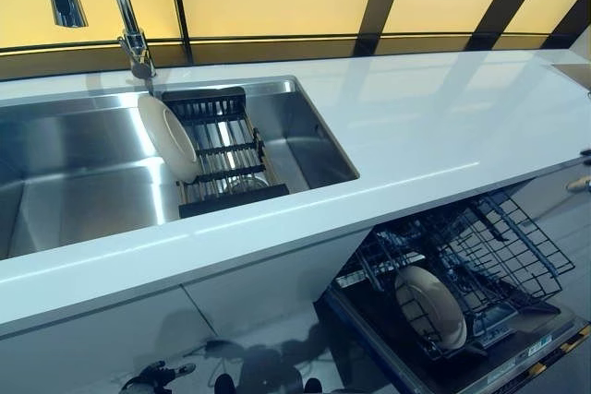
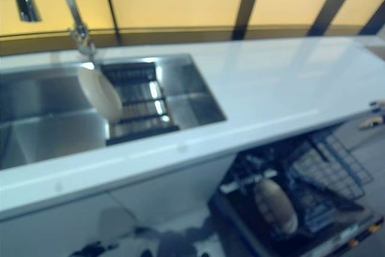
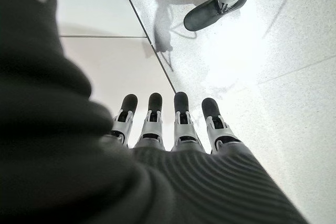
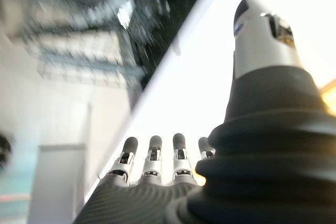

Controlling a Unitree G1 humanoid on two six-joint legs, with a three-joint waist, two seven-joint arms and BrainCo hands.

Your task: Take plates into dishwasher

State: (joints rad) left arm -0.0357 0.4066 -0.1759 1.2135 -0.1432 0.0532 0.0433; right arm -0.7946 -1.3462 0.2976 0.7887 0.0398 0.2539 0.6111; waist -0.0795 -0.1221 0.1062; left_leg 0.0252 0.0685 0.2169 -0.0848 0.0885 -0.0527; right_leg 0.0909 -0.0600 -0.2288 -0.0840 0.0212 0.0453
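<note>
No text, label, number or sign can be read in any view. The only marks that might be print sit on the front edge of the open dishwasher door (image 1: 517,357), where a pale strip and a few small orange patches show, but they are too small and too blurred to make out as letters or figures.

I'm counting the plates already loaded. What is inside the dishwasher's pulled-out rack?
One white plate stands on edge in the dishwasher rack. The rest looks like bare wire. The countertop covers the rack's back part, so more could be hidden there.
</note>
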